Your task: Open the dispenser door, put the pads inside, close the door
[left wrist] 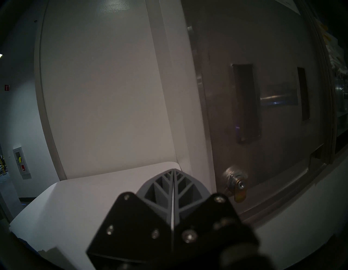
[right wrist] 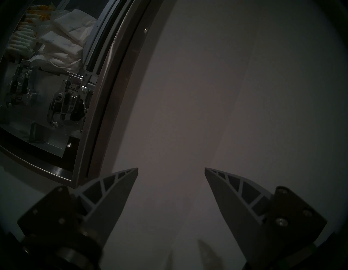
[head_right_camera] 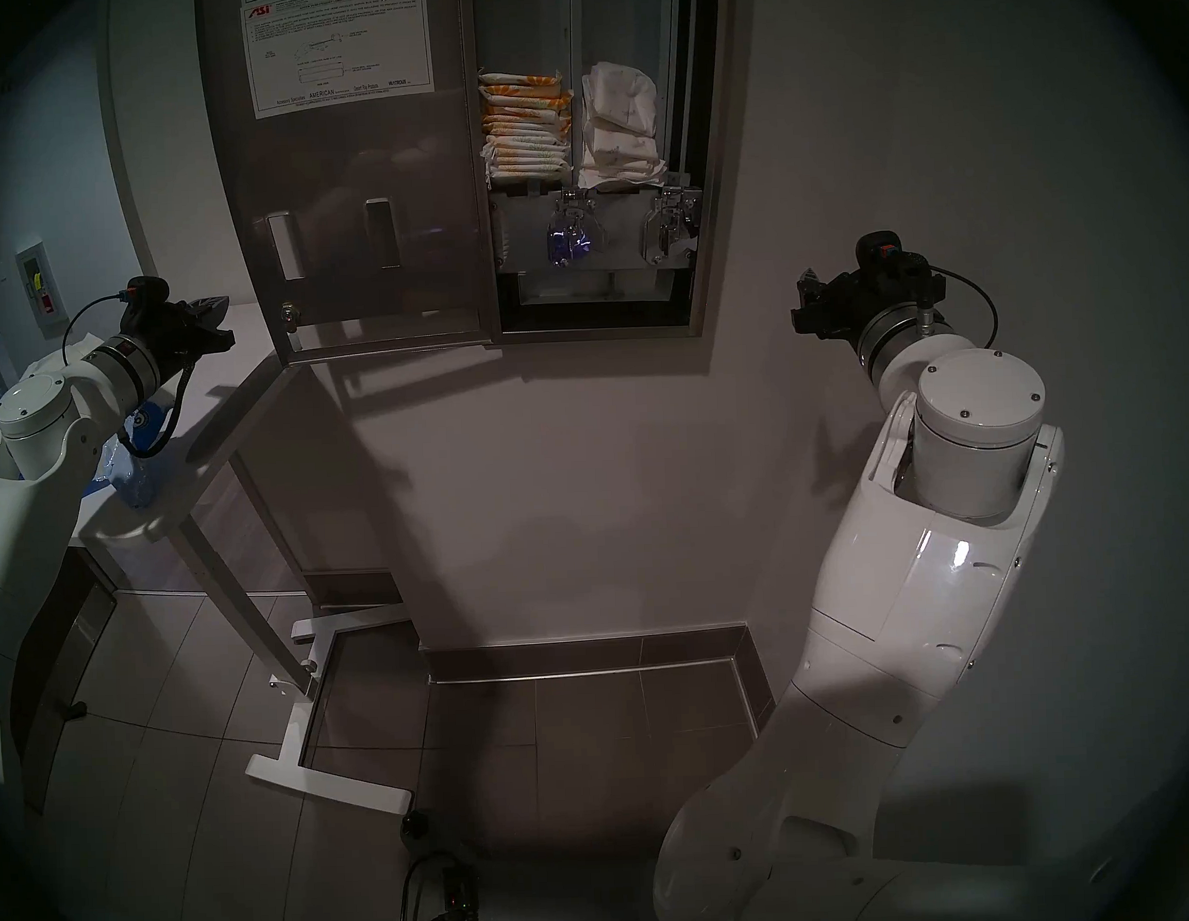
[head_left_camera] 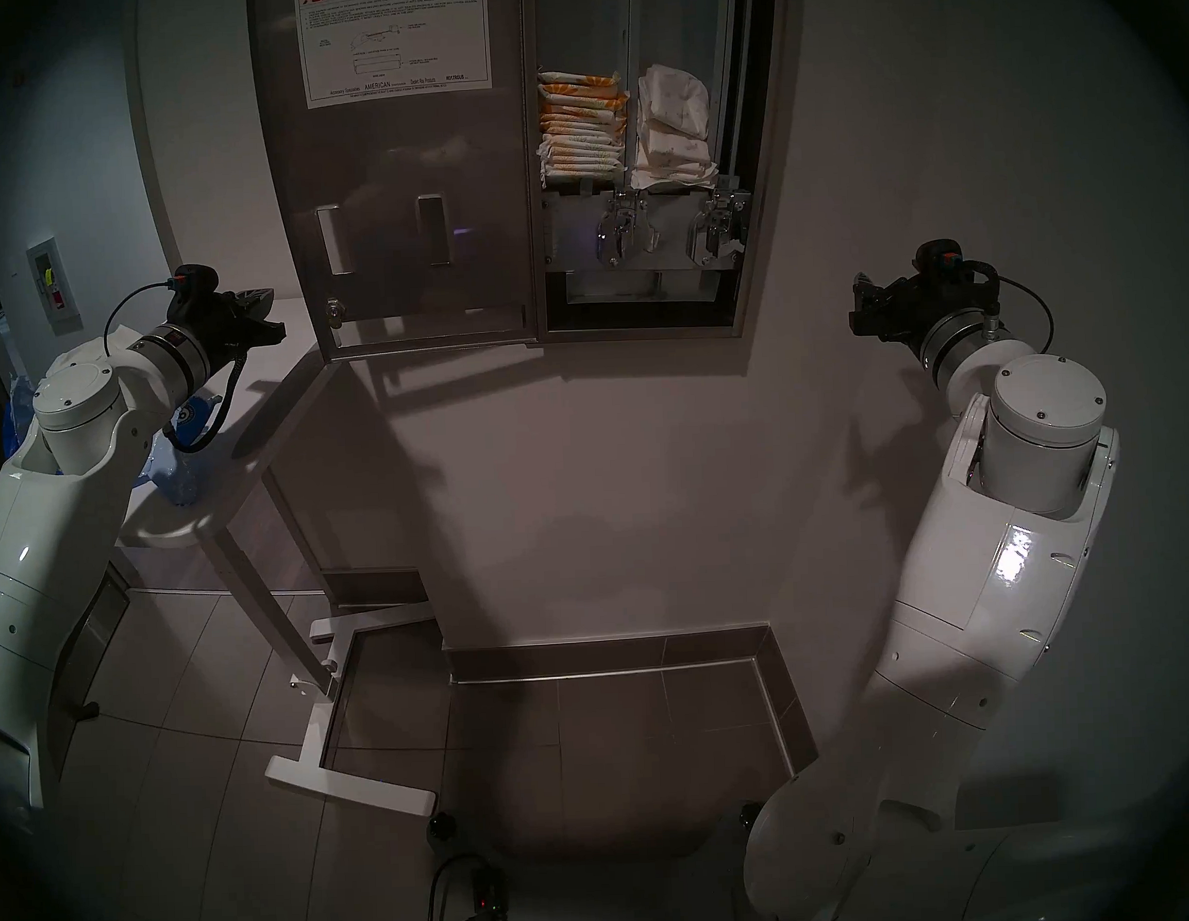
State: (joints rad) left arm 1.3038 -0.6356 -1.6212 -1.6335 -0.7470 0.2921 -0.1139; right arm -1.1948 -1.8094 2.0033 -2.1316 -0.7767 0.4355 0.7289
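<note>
The dispenser door (head_left_camera: 394, 187) (head_right_camera: 347, 209) (left wrist: 273, 94) hangs open, swung to the left, and its back shows with a white instruction sheet (head_left_camera: 395, 39). Inside the cabinet, plain white pads (head_left_camera: 674, 130) (head_right_camera: 620, 126) (right wrist: 62, 43) are stacked in the right column. My left gripper (head_left_camera: 258, 301) (head_right_camera: 211, 307) (left wrist: 173, 170) is shut and empty. It hovers over the white table, just left of the door's lower edge and apart from it. My right gripper (head_left_camera: 864, 291) (head_right_camera: 806, 287) (right wrist: 171, 169) is open and empty, facing the bare wall right of the cabinet.
Orange-printed pads (head_left_camera: 580, 127) fill the left column. Two chrome levers (head_left_camera: 624, 226) sit below the stacks. The door's lock (left wrist: 237, 183) is near my left fingertips. A white table (head_left_camera: 193, 423) under my left arm carries blue plastic (head_left_camera: 175, 478). Its base frame (head_left_camera: 343, 660) stands on the tiled floor.
</note>
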